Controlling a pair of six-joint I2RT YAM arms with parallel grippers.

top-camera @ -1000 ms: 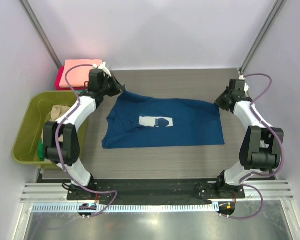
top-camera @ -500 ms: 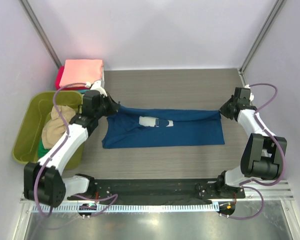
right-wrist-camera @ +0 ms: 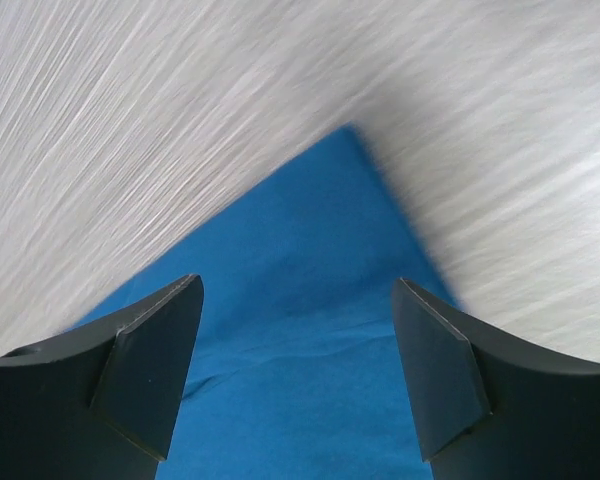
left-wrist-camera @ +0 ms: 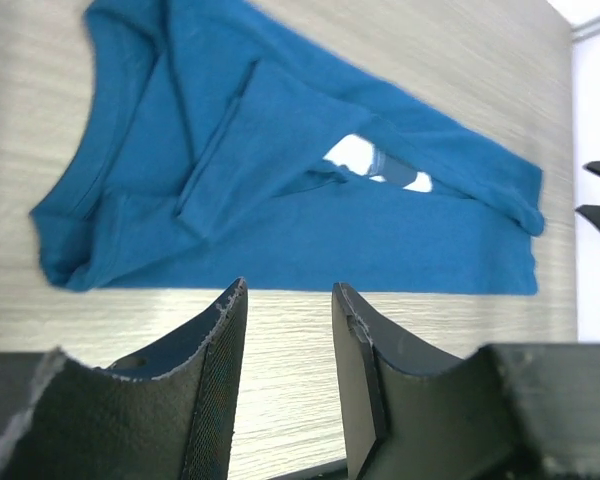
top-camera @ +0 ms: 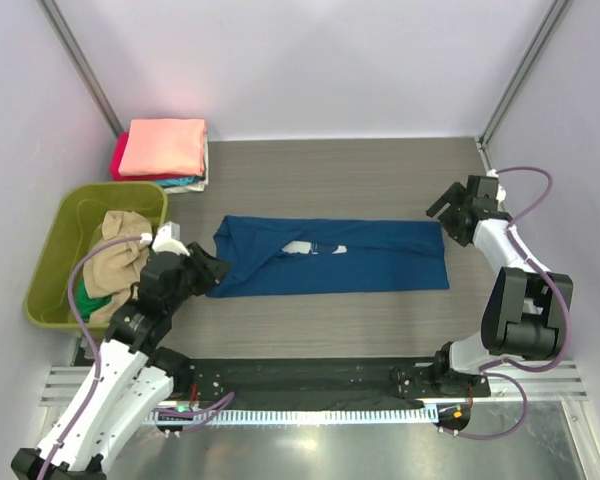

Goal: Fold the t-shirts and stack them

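A navy blue t-shirt (top-camera: 380, 260) lies flat on a grey wood-grain desk (top-camera: 330, 175), folded lengthwise into a long band running left to right across the middle. Its neckline end points toward the desk's left edge and its straight hem end toward the right edge. A white inner patch (top-camera: 302, 247) peeks out from a fold left of the band's centre. Bare wood shows all around the shirt: a wide stretch up to the far edge and a narrower strip along the near edge.

The left gripper (top-camera: 215, 270) sits just beside the shirt's near-left corner, its two fingers partly spread with nothing between them; the left wrist view shows bare wood in the gap and the shirt beyond. The right gripper (top-camera: 442, 215) hangs at the shirt's far-right corner, fingers spread wide and gripping nothing; the right wrist view shows that corner of cloth below the gap.

At the desk's far-left corner sits a folded stack, a salmon-pink shirt (top-camera: 162, 147) on top and a red shirt (top-camera: 117, 162) beneath. Off the left edge stands an olive-green tub (top-camera: 50, 270) holding a crumpled tan shirt (top-camera: 115, 262) and a green shirt (top-camera: 92, 302).
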